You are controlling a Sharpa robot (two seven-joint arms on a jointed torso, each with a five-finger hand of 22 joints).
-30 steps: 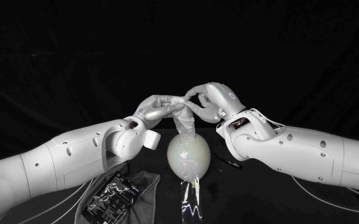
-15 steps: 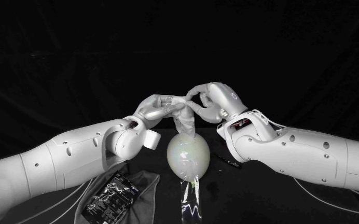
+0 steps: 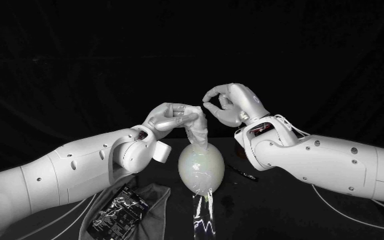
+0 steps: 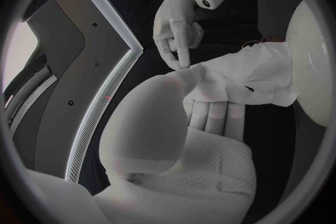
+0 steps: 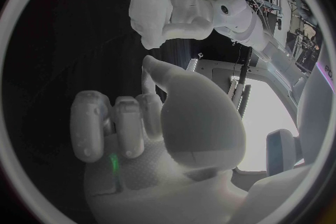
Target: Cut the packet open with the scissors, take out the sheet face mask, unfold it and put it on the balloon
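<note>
A pale balloon stands upright at the table's middle. Just above it the white sheet mask hangs crumpled, its lower end reaching the balloon's top. My left hand grips the mask's upper end. My right hand is up and to the right of the mask, apart from it, its fingers curled in with nothing between them. In the left wrist view the mask drapes from my fingers beside the balloon, with the right hand beyond. In the right wrist view the mask hangs from the left hand.
The dark scissors lie on the table right of the balloon, under my right arm. The cut packet rests on a grey cloth at the front left. A shiny clear strip runs from the balloon's base toward the front edge.
My right hand has let go of the mask and drawn back up and to the right. The mask now hangs from my left hand alone.
</note>
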